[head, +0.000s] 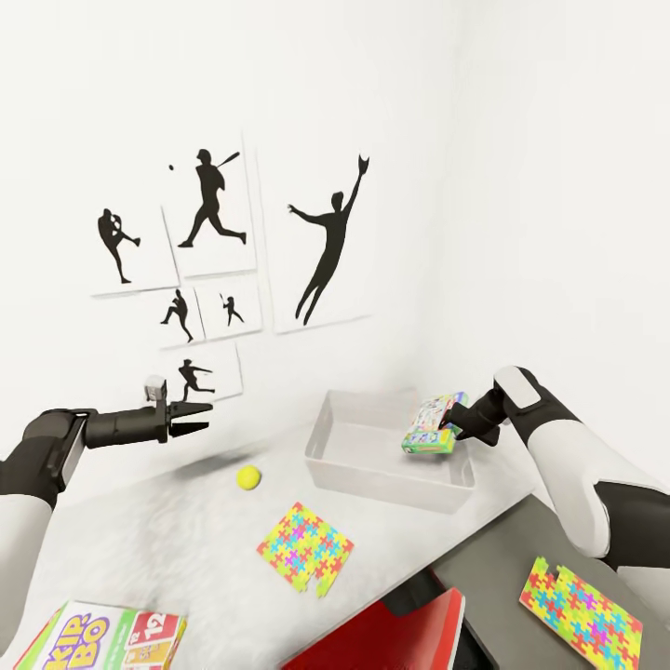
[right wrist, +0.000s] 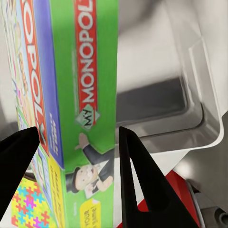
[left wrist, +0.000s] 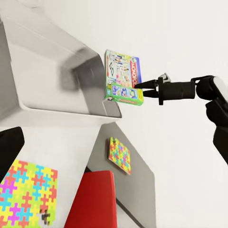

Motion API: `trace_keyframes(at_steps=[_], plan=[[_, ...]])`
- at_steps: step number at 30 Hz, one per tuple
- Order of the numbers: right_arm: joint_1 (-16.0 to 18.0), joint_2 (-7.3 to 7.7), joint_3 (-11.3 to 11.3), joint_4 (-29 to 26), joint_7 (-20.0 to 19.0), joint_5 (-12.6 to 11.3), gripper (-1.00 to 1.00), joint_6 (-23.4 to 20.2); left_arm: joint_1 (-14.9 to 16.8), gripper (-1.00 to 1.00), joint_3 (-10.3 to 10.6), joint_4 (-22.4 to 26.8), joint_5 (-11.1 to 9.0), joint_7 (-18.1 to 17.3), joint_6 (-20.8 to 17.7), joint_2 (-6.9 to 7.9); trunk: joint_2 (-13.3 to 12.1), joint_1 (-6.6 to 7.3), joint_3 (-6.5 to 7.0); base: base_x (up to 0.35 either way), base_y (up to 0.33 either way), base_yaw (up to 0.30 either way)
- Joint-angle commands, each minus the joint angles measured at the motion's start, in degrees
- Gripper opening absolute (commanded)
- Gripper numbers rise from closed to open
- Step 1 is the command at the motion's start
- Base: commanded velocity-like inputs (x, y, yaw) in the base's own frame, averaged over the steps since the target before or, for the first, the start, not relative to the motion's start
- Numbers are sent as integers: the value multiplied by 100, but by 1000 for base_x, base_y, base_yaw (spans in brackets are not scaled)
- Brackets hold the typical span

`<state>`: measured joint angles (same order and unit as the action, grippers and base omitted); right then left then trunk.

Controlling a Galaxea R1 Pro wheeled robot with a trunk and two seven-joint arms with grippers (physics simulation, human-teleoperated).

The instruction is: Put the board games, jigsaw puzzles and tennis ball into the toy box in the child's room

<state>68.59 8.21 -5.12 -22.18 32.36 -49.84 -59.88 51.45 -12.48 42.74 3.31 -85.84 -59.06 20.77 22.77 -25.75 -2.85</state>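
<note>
My right gripper (head: pixel 456 431) is shut on the edge of a white-green Monopoly board game (head: pixel 430 423), holding it tilted over the right end of the light-grey toy box (head: pixel 372 484). The right wrist view has both fingers (right wrist: pixel 137 180) clamped on the box (right wrist: pixel 80 95), with the toy box wall (right wrist: pixel 199 95) beyond. My left gripper (head: pixel 191 419) hovers open above the table (head: pixel 140 540), left of the tennis ball (head: pixel 247 477). One jigsaw puzzle (head: pixel 305 549) lies in front of the toy box, another (head: pixel 580 614) on the dark section. The Skip-Bo game (head: pixel 102 637) lies near left.
A red chair (head: pixel 391 642) stands under the table's near edge, between the two puzzles. White walls with black baseball silhouettes (head: pixel 214 200) close the corner behind the toy box. The left wrist view looks across at the right gripper (left wrist: pixel 145 90) and the held game (left wrist: pixel 122 76).
</note>
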Motion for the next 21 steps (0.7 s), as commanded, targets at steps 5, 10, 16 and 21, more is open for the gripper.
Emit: trace_keyframes(at_steps=[5, 10, 16, 21], plan=[[5, -4, -24, -6, 60, -52, -100, -12, 6, 100, -8, 6, 30, -38, -61, -3, 14, -4, -60, 0, 0, 0], [5, 3, -24, -6, 60, -52, -100, -12, 6, 100, -9, 6, 26, -38, -62, -3, 14, -4, -106, 0, 0, 0], [5, 0, -24, -6, 60, -52, -100, -12, 2, 100, -14, 6, 18, -42, -59, 15, 14, -4, -161, 0, 0, 0], [5, 11, -24, -6, 60, -52, -100, -12, 0, 100, -22, 6, 13, -54, -48, 22, 14, -4, -207, 0, 0, 0]])
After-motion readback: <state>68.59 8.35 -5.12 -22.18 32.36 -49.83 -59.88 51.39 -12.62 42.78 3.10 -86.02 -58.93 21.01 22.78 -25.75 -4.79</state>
